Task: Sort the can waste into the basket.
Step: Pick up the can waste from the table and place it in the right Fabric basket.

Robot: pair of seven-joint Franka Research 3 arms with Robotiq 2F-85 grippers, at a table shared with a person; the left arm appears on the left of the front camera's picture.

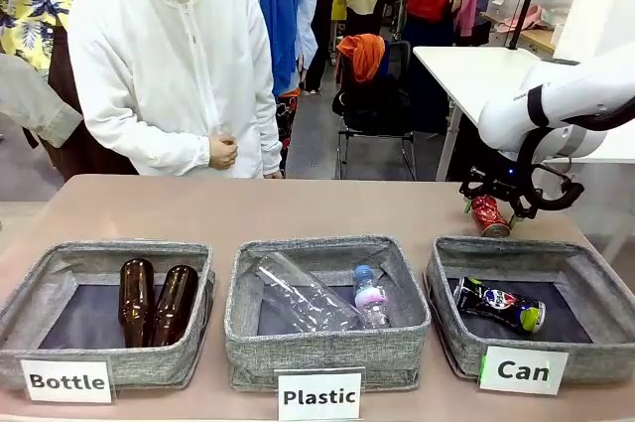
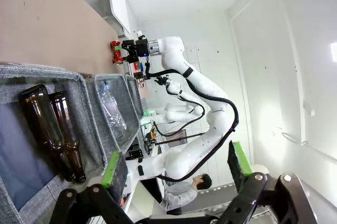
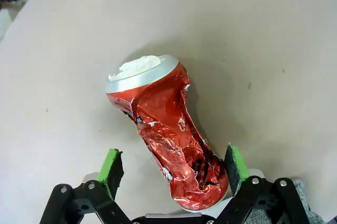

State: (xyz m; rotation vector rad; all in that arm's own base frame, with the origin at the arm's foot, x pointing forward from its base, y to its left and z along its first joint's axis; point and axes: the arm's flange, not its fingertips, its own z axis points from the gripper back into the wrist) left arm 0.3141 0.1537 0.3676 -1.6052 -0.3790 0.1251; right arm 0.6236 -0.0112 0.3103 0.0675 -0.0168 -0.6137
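Can basket: grey woven bin, dark floor, white "Can" label on its front wall, rightmost of three bins on the desk. Dark crushed can lies on its side inside the Can basket, blue-red-white print, silver end toward the right. Red crushed can lies on the desk just behind the Can basket's far rim, badly dented, silver top with a pale torn-looking opening, lower end flattened.

Plastic bin sits left of the Can basket with a clear bottle and a small bottle with a blue cap; Bottle bin is farther left with two brown glass bottles.

Hidden: in the front view the red can is barely covered by the right claw; print on it is unreadable. In the right wrist view the can's lower end is in view just above the claw base.

Right arm reaches in from the right, wrist bent down behind the Can basket. Right claw spread wide, green pads either side of the red can's lower end, not pressing it. Left claw spread wide, nothing between the fingers, hanging over the Bottle bin side.

Person in a white jacket stands at the far side of the desk, hand at waist.
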